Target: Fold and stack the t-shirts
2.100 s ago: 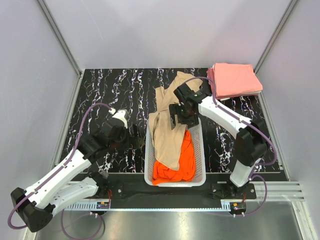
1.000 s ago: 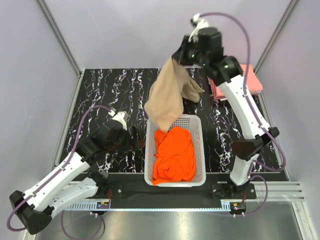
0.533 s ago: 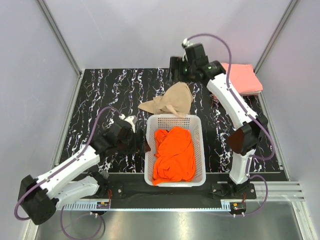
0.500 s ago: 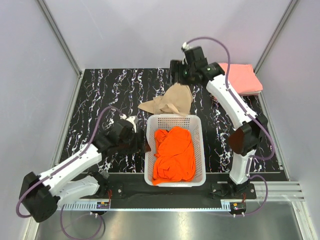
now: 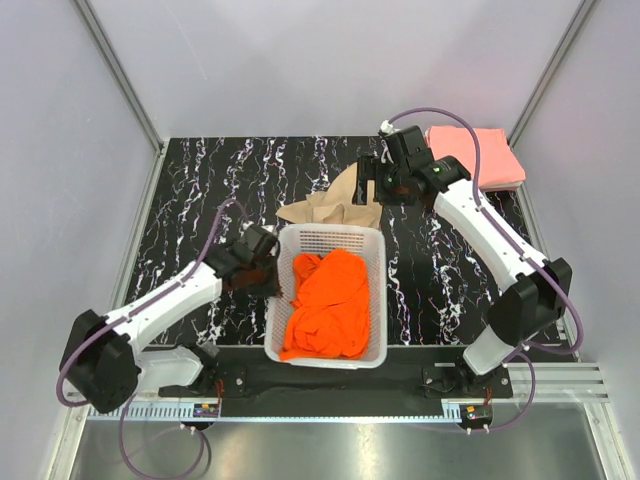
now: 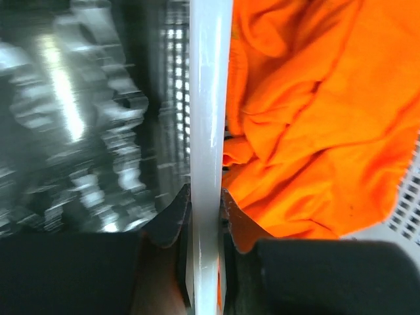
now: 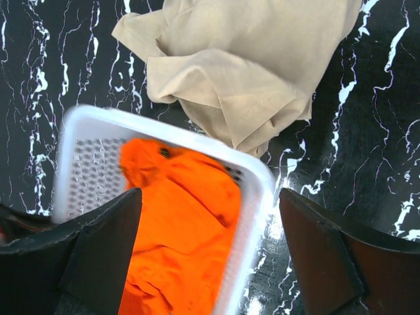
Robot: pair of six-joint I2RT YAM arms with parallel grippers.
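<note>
A tan t-shirt (image 5: 335, 208) lies crumpled on the black marbled table, just behind the white lattice basket (image 5: 377, 300). A bright orange t-shirt (image 5: 325, 300) is bunched inside the basket. Folded salmon-pink t-shirts (image 5: 475, 160) are stacked at the back right corner. My left gripper (image 5: 273, 277) is shut on the basket's left wall (image 6: 209, 131), one finger (image 6: 172, 220) outside and the other against the orange t-shirt (image 6: 315, 118). My right gripper (image 5: 375, 190) hangs open above the tan t-shirt (image 7: 243, 65), holding nothing, with the basket rim (image 7: 256, 190) below it.
Grey enclosure walls (image 5: 80, 150) and metal frame posts (image 5: 120, 75) border the table on three sides. The arm bases sit on a rail (image 5: 330, 385) at the near edge. Bare marbled tabletop (image 5: 230, 180) shows at the back left.
My right gripper opened and dropped the tan t-shirt behind the basket, then came lower. My left gripper reached the basket's left wall and shut on it; the basket slid left and skewed.
</note>
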